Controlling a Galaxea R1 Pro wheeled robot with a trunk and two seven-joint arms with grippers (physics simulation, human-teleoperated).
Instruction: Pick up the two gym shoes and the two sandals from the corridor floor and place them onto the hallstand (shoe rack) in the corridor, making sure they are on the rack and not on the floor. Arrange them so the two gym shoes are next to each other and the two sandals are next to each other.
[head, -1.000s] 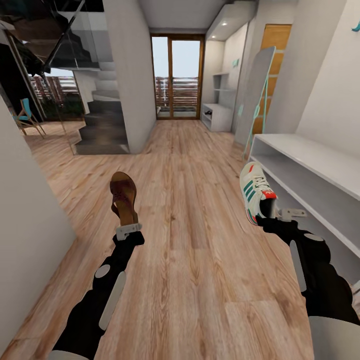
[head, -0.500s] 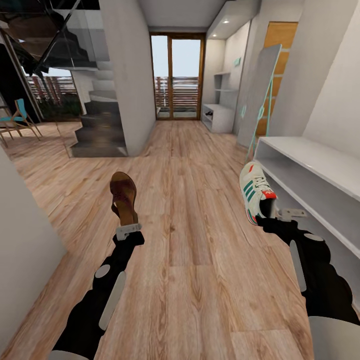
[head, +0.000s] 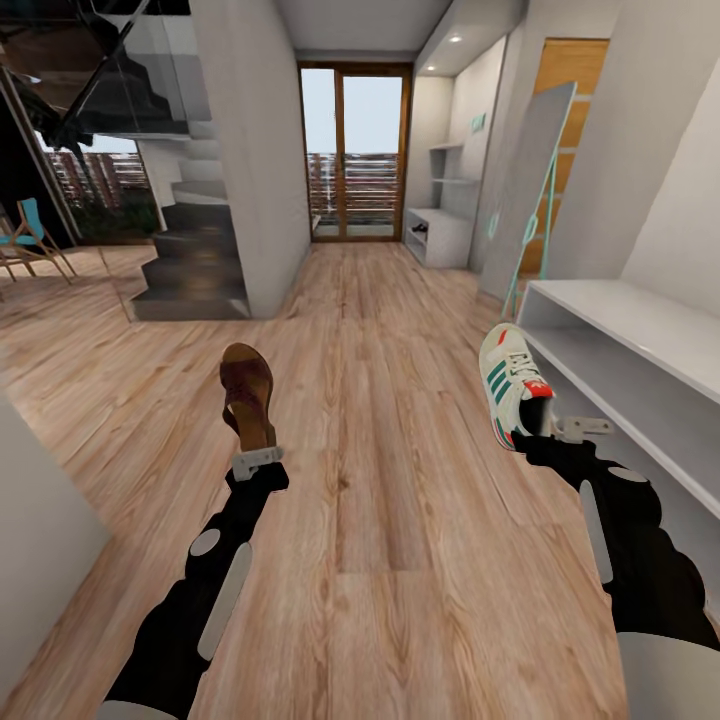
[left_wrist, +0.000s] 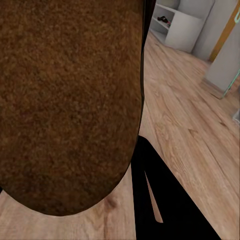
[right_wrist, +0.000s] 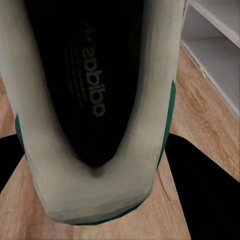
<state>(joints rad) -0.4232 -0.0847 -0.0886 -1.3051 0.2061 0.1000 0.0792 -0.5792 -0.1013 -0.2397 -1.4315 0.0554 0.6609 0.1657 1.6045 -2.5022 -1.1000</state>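
Our left gripper (head: 257, 458) is closed on the heel end of a sandal (head: 248, 393), which stands up from the jaws above the floor (head: 380, 500); our right gripper (head: 560, 428) is clamped on the heel of a gym shoe (head: 511, 380), toe pointing away from us. The shoe rack (head: 440, 232) with its wall shelves sits well down the corridor on the right, near the glass door (head: 355, 150), while a plain white shelf unit (head: 640, 370) stands just beside our right arm. We judge that we are carrying both items toward the rack, so we should keep both grips firm, hold the arms level and steer clear of the near unit and the leaning mirror (head: 525, 190). A small dark shape lies on the rack's middle shelf, just under its top, too small to identify. In the wrist views the sandal's sole (left_wrist: 65, 100) and the shoe's opening (right_wrist: 95, 90) block the fingertips, so the contact itself is hidden.
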